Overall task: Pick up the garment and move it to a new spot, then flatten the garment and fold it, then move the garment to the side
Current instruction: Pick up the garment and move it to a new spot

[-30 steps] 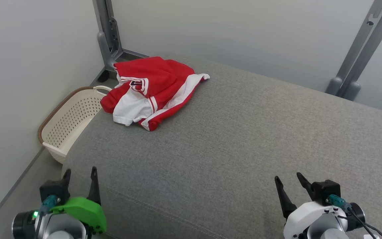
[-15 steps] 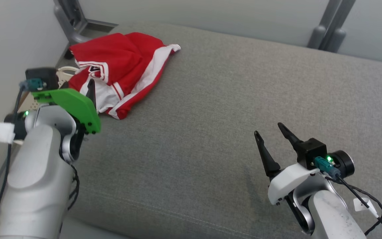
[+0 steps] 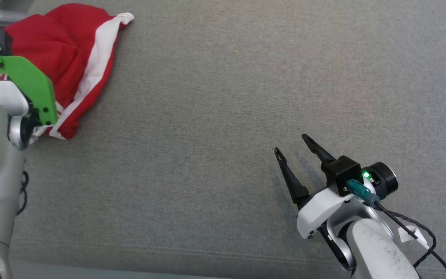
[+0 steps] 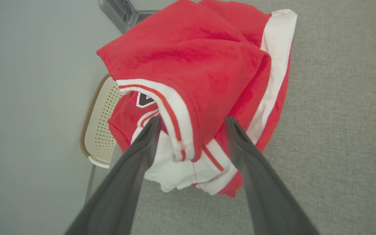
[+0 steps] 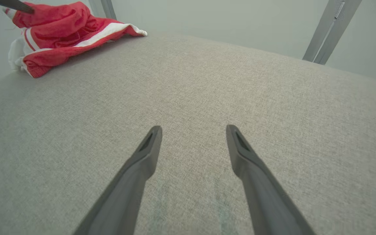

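The left tool (image 4: 192, 120) is hanging over the crumpled red garment with white bands and red piping (image 4: 207, 65), its two long dark fingers (image 4: 132, 169) standing wide apart and holding nothing. In the left wrist view the fingers are framing a folded white-banded hem of the heap, and whether either tip is touching the cloth cannot be told. The garment is lying bunched at the far left corner of the grey fabric-covered worktop (image 3: 215, 97), with one white-edged corner pointing out across the surface and the heap's left side reaching the worktop's edge. Below that edge, a cream perforated plastic basket with a brown rim (image 4: 104, 124) is sitting beside a pale grey wall (image 4: 28, 98), partly hidden under the cloth in the left wrist view. A grey metal post (image 4: 119, 11) is rising behind the garment. In the head view the bright green bracket (image 3: 25, 79) on the left wrist is covering part of the heap. The right tool (image 3: 290, 143) is hanging low over bare fabric on the near right of the worktop, well apart from the garment, its fingers spread and empty, pointing up and to the left in the head view.
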`<state>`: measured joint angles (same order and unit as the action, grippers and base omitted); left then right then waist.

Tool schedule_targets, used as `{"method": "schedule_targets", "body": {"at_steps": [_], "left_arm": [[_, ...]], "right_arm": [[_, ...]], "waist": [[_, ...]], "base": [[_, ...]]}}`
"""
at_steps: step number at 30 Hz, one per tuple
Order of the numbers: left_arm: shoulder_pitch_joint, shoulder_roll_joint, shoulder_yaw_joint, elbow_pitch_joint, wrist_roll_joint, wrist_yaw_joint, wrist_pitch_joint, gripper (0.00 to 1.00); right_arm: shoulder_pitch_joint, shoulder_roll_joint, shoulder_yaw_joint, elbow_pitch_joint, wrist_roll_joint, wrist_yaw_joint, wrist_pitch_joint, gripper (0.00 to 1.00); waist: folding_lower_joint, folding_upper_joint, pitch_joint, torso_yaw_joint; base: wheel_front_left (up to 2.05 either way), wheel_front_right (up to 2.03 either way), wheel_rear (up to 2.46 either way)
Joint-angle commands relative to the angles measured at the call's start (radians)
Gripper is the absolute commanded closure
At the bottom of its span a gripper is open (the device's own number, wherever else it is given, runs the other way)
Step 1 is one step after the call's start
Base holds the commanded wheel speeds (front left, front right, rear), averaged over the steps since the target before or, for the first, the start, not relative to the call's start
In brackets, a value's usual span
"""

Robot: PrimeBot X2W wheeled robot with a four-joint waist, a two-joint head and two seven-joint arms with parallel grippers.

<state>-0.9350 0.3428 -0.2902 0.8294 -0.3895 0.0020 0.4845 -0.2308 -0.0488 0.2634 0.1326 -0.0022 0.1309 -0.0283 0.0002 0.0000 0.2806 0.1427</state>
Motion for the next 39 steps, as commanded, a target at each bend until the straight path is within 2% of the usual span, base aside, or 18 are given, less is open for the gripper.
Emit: {"method": "schedule_targets", "body": {"at_steps": [1, 6, 7, 9, 16, 19, 25, 34, 39], "left_arm": [[-0.024, 0.027, -0.005, 0.007, 0.017, 0.011, 0.01, 0.0], [-0.04, 0.069, -0.015, 0.029, 0.043, 0.043, 0.032, 0.0], [-0.044, 0.076, -0.012, 0.033, 0.043, 0.055, 0.032, 0.5], [-0.042, 0.074, 0.0, 0.034, 0.029, 0.067, 0.019, 1.0], [-0.013, 0.077, -0.01, 0.03, 0.033, 0.071, -0.014, 1.0], [-0.022, 0.084, -0.012, 0.014, 0.042, 0.078, -0.061, 1.0], [-0.041, 0.075, -0.023, -0.016, 0.041, 0.046, -0.129, 1.0], [-0.089, -0.004, -0.042, -0.097, 0.02, 0.016, -0.23, 1.0], [-0.114, -0.042, -0.118, -0.154, 0.068, -0.014, -0.247, 1.0]], "right_arm": [[-0.009, -0.003, 0.005, -0.007, 0.004, 0.0, -0.008, 0.0], [-0.014, -0.003, 0.004, -0.004, -0.003, 0.0, -0.014, 0.0], [-0.011, -0.003, -0.001, 0.0, -0.004, 0.0, -0.018, 0.0], [-0.007, -0.003, -0.004, 0.009, -0.005, 0.0, -0.02, 0.0], [0.006, -0.003, 0.007, 0.037, 0.025, 0.0, -0.035, 0.0], [0.009, -0.003, 0.015, 0.051, 0.044, 0.0, -0.043, 0.0], [0.018, -0.003, 0.007, 0.077, 0.084, 0.0, -0.062, 0.0], [0.06, -0.003, -0.025, 0.128, 0.135, 0.0, -0.082, 0.0], [0.083, -0.003, -0.039, 0.147, 0.162, 0.0, -0.095, 0.0]], "waist": [[-0.0002, 0.0, 0.086, -0.092], [-0.0002, 0.0, 0.106, -0.117], [-0.0002, 0.0, 0.106, -0.119], [-0.0002, 0.0, 0.1, -0.119], [-0.0002, 0.0, 0.036, -0.113], [-0.0002, 0.0, 0.001, -0.116], [-0.0002, 0.0, -0.069, -0.148], [-0.0002, 0.0, -0.191, -0.242], [-0.0002, 0.0, -0.241, -0.31]], "base": [[0.0, 0.0, 0.0], [0.0, 0.0, 0.0], [0.0, 0.0, 0.0], [0.0, 0.0, 0.0], [0.0, 0.0, 0.0], [0.0, 0.0, 0.0], [0.0, 0.0, 0.0], [0.0, 0.0, 0.0], [0.0, 0.0, 0.0]]}}
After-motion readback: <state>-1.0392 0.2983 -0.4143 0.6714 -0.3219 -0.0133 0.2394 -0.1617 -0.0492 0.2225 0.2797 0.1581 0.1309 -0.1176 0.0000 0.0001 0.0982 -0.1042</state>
